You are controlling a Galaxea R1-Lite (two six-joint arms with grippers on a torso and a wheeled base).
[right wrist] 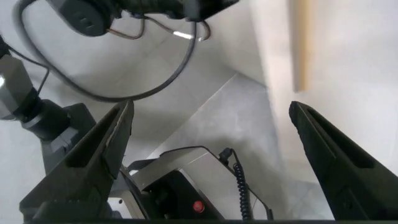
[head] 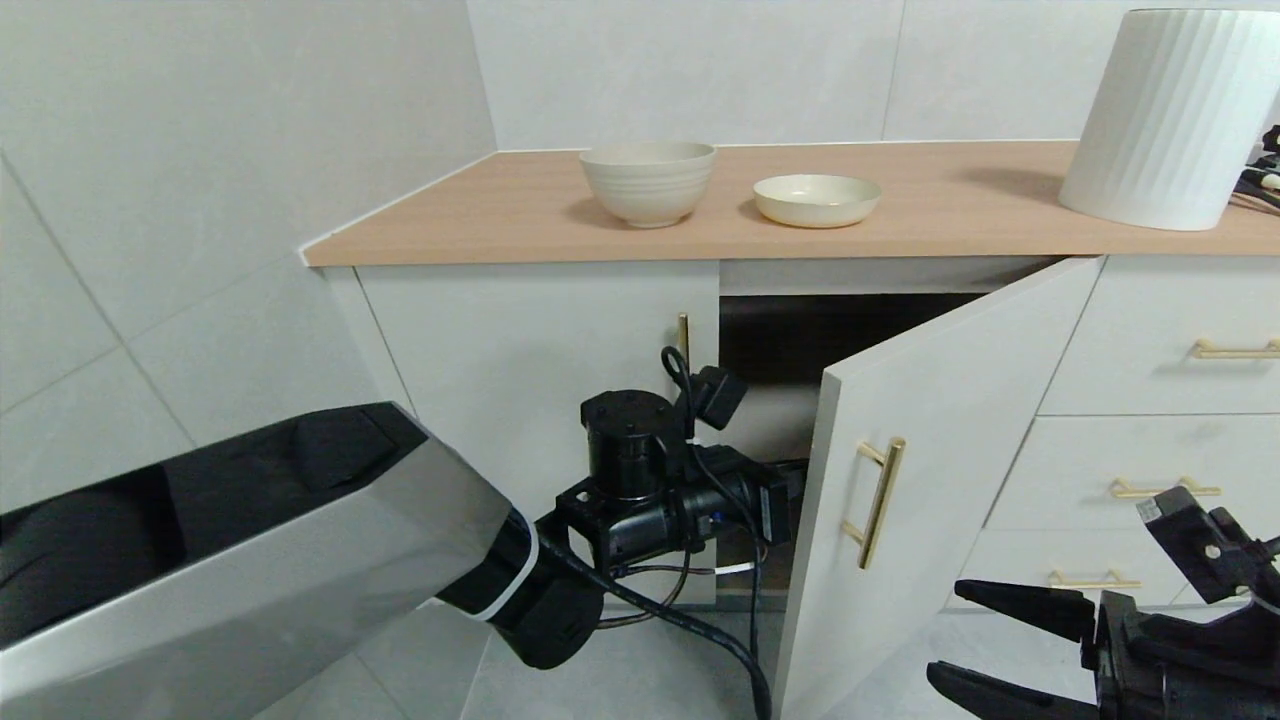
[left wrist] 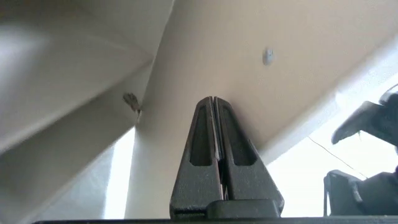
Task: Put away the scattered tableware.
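Bowl [head: 648, 183] and shallow dish [head: 816, 199]: on tabletop [head: 480, 225], side by side, apart, ungripped. Cabinet door [head: 950, 420] below: swung open, interior dark. Left arm [head: 640, 480]: low at the opening, jaws pressed together, holding nothing. Right arm [head: 1180, 640]: low before the door, jaws spread, empty. Judged progress: storage opened; no tableware stowed; both pieces left to lift and shelve.

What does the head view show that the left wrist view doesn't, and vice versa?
Head view: bowl and shallow dish on the countertop, the cabinet door ajar, right gripper open beside it. Left wrist view: left gripper shut, its tips near a pale panel with a small round fitting. Shared: probably the white cabinet; which panel, I cannot tell.
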